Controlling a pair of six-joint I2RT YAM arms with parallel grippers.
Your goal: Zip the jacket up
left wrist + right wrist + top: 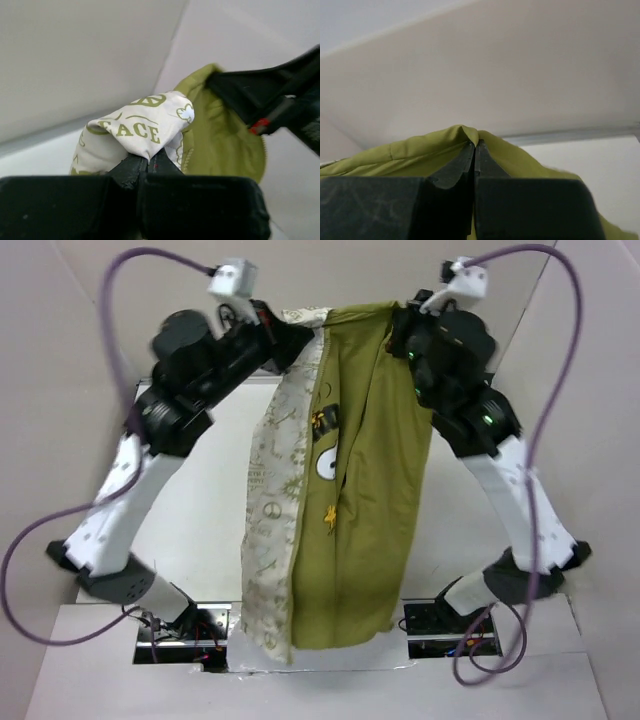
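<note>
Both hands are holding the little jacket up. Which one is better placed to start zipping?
Probably the left hand: it pinches the jacket by its printed cream edge; the right hand grips only green shell.

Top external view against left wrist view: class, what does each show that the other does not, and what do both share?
Only the top external view shows the whole jacket hanging full length, olive shell outward, above the table. Only the left wrist view shows, close up, the lettering "EACE" printed on the cream fabric. Both show the left gripper shut on the jacket's cream edge.
</note>
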